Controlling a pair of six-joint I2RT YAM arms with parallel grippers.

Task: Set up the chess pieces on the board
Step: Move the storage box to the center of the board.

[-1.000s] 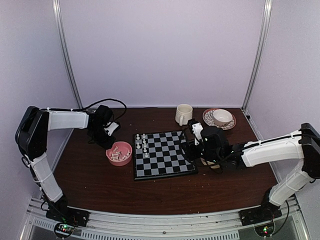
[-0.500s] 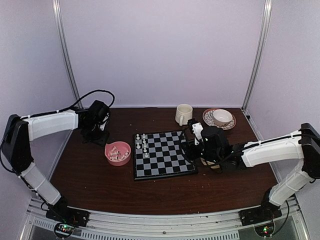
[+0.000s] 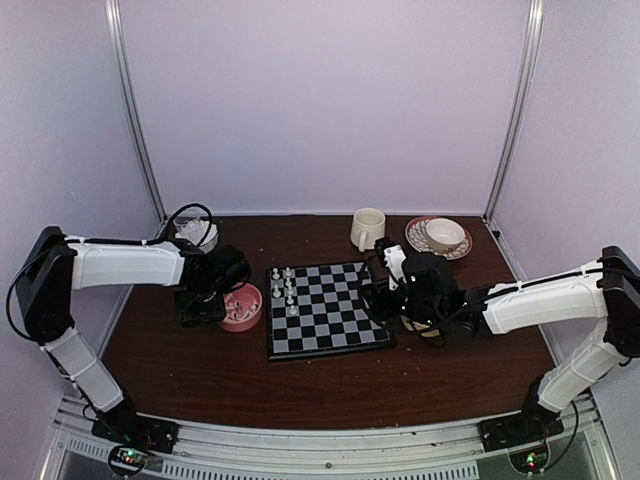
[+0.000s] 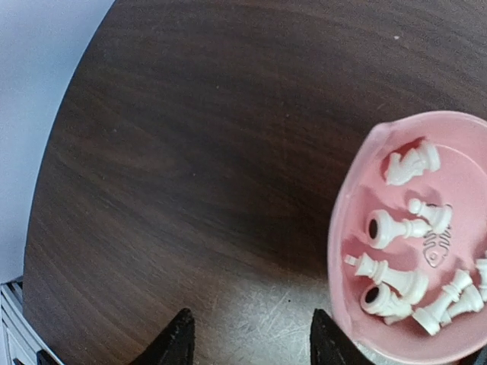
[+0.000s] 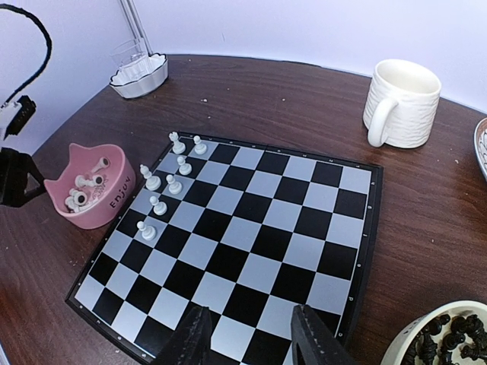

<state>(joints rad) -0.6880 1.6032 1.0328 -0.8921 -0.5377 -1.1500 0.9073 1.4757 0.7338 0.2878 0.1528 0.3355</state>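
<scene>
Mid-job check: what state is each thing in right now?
left gripper: jaws open, empty, beside the pink bowl.
right gripper: jaws open, empty, over the board edge.
board: flat, seven white pieces upright along its left side.
pink bowl: upright, unplaced white pieces lying inside.
mug: upright, looks empty.
cream bowl: holds black pieces.

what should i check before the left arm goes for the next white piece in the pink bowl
1. Left gripper open and empty: ok.
2. Left gripper above the pink bowl: not ok, it hangs over bare table beside the bowl.
3. White pieces in the bowl: ok, several, lying on their sides.
4. Free squares on the board near the bowl: ok, only a few standing pieces there.
5. Right gripper out of the way: ok, open over the board's opposite side.
</scene>
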